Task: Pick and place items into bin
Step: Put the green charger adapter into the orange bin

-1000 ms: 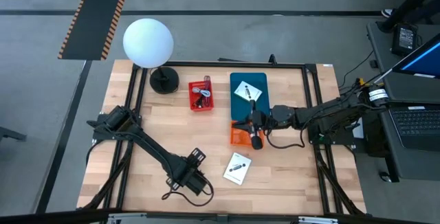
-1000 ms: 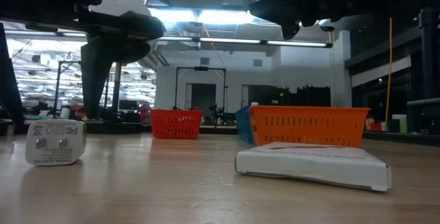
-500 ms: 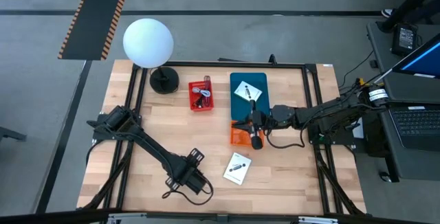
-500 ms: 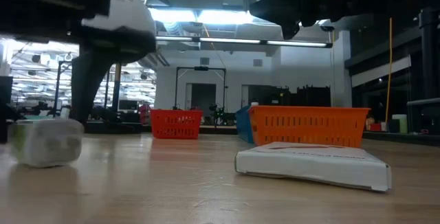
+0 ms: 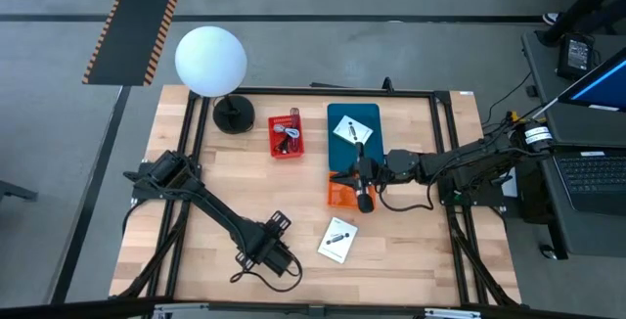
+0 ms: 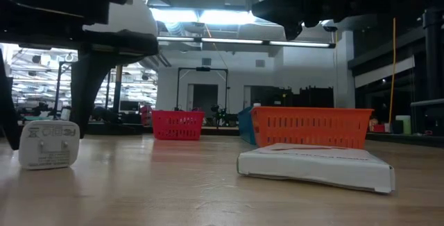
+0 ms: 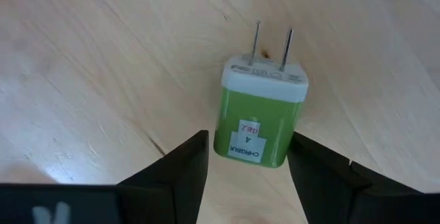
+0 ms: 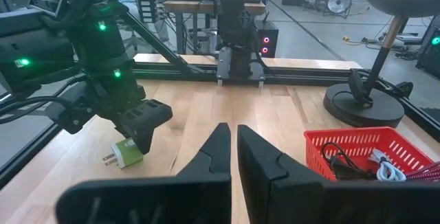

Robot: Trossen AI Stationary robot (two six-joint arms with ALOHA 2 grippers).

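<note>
At the front of the wooden table [image 5: 196,260], the left gripper [image 7: 249,165] hangs low over a green-and-white plug adapter [image 7: 260,114], its two dark fingers [image 7: 180,172] spread apart on either side of the adapter's green end without visibly pressing on it. The adapter lies flat on the wood with its two metal prongs pointing away from the gripper; in the low view it shows as a small white block [image 6: 48,144] resting on the tabletop beneath the dark arm. Across the table, the right gripper [image 8: 229,157] is held above the orange bin [image 5: 340,195], its fingers brought close together with only a narrow slit between them and nothing held. A red bin [image 5: 286,135] containing coiled cables [image 8: 375,165] stands toward the back of the table, near the black base of a white globe lamp [image 5: 210,60]. Just behind the orange bin lies a teal tray [image 5: 370,115] carrying a white card [image 5: 350,130]. Another white card [image 5: 336,240], marked in black, lies flat on the wood in front of the orange bin, well apart from the adapter.
</note>
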